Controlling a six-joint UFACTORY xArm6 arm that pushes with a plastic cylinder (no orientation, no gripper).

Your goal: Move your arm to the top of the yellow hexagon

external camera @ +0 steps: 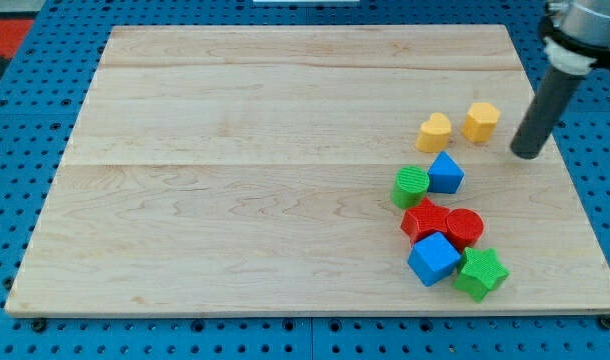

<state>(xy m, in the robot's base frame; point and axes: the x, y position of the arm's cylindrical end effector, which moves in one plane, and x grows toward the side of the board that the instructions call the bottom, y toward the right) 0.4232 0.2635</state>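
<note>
The yellow hexagon lies on the wooden board at the view's upper right. My tip touches the board to the right of the hexagon and slightly below it, a short gap apart. A yellow heart lies just left of the hexagon.
Below the yellow blocks sit a blue triangle-like block and a green cylinder. Lower down cluster a red star-like block, a red cylinder, a blue cube and a green star. The board's right edge is near my tip.
</note>
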